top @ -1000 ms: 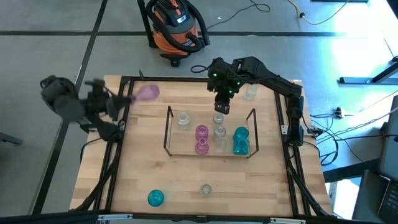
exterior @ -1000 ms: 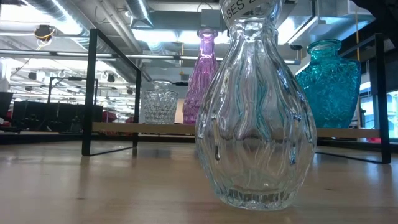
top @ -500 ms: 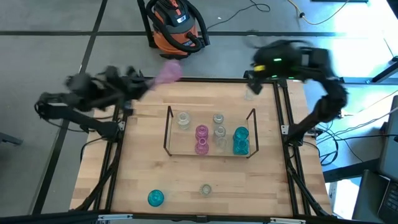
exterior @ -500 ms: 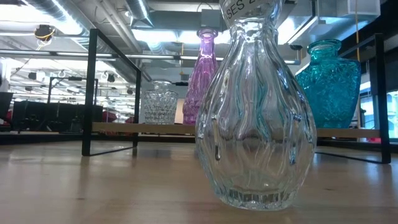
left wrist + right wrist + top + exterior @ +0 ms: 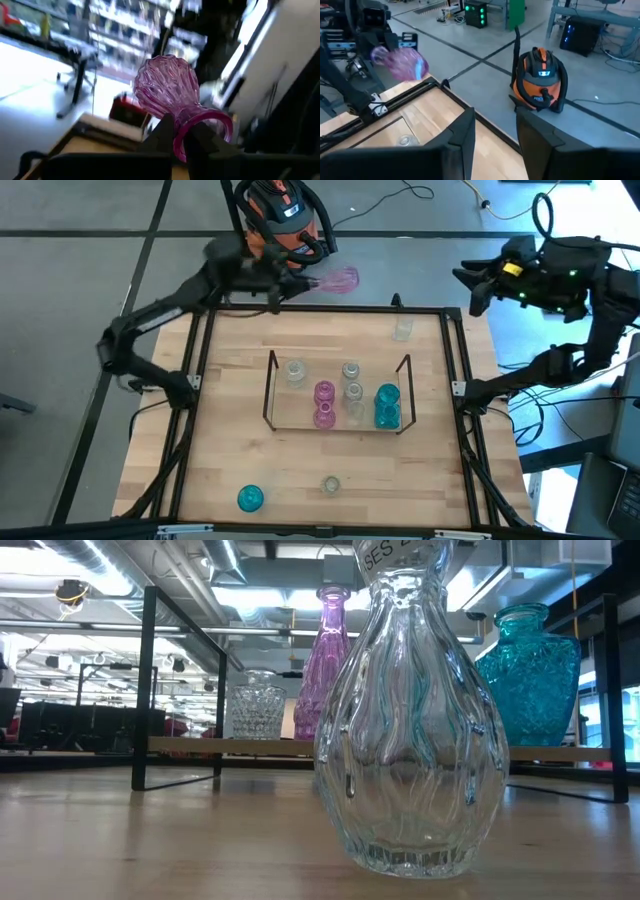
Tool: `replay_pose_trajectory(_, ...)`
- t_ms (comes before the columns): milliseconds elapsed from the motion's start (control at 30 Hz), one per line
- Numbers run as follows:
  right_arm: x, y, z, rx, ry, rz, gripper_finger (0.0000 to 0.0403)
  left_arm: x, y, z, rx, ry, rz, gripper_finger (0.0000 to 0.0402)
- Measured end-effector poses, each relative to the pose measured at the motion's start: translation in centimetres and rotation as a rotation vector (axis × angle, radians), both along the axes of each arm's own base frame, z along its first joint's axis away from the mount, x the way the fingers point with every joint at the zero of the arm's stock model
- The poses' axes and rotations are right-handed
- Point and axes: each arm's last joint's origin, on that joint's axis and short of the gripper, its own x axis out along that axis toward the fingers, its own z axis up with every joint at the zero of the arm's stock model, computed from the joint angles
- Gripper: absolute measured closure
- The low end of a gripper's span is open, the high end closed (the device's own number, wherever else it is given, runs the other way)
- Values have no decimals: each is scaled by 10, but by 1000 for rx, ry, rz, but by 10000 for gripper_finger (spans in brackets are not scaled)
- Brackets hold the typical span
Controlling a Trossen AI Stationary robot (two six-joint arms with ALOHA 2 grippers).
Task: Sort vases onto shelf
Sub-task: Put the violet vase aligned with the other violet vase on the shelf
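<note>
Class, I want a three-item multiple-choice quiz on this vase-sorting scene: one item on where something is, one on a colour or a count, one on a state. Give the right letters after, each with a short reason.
1. Where is the pink vase that the left gripper holds?
A. Inside the shelf
B. Beyond the table's far edge, near the orange vacuum
C. At the table's near edge

2. What colour is the lone vase at the table's near-left corner?
A. Teal
B. Pink
C. Clear

3. What state is the right gripper in?
A. Shut on a clear vase
B. Shut on the shelf
C. Open, holding nothing

Answers
1 B: the high view shows it past the table frame beside the orange vacuum, away from the shelf.
2 A: the high view shows it teal.
3 C: the right wrist view shows its fingers apart with no vase between them.
</note>
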Motion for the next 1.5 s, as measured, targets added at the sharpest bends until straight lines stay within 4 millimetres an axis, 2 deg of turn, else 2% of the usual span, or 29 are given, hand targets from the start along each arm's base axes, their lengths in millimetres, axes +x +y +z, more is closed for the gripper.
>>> replay_pose_trajectory(167,-3,1,-4,28,31,-18,283,23,19,13,78,388,-22,388)
replay_pose_trajectory(300,0,-1,-10,33,102,-44,283,39,27,14,132,629,-4,388)
replay_pose_trajectory(367,5,-3,-13,25,142,-70,283,51,27,6,147,741,-19,388)
replay_pose_trajectory(433,12,-6,-15,6,171,-90,283,66,26,-14,160,838,-32,388)
replay_pose_trajectory(533,20,-9,-20,-18,232,-90,283,77,24,-41,137,969,-64,388)
replay_pose_trajectory(667,31,-11,-28,1,268,-75,283,82,18,-57,173,1114,-67,388)
replay_pose_trajectory(767,50,-13,-39,53,279,28,283,89,15,-62,197,1120,-87,388)
replay_pose_trajectory(900,87,-18,-62,123,264,226,283,89,11,-59,204,1101,-110,388)
replay_pose_trajectory(1033,125,-25,-86,114,184,348,272,88,9,-60,167,1091,-159,388)
replay_pose_trajectory(1167,150,-35,-112,90,120,419,225,86,7,-60,138,1094,-200,388)
replay_pose_trajectory(1300,163,-40,-139,67,162,467,154,86,6,-60,126,1086,-220,388)
replay_pose_trajectory(1400,172,-40,-153,39,201,565,107,85,6,-58,131,1073,-216,388)
replay_pose_trajectory(1500,185,-41,-164,48,213,650,84,85,5,-53,116,1029,-236,388)
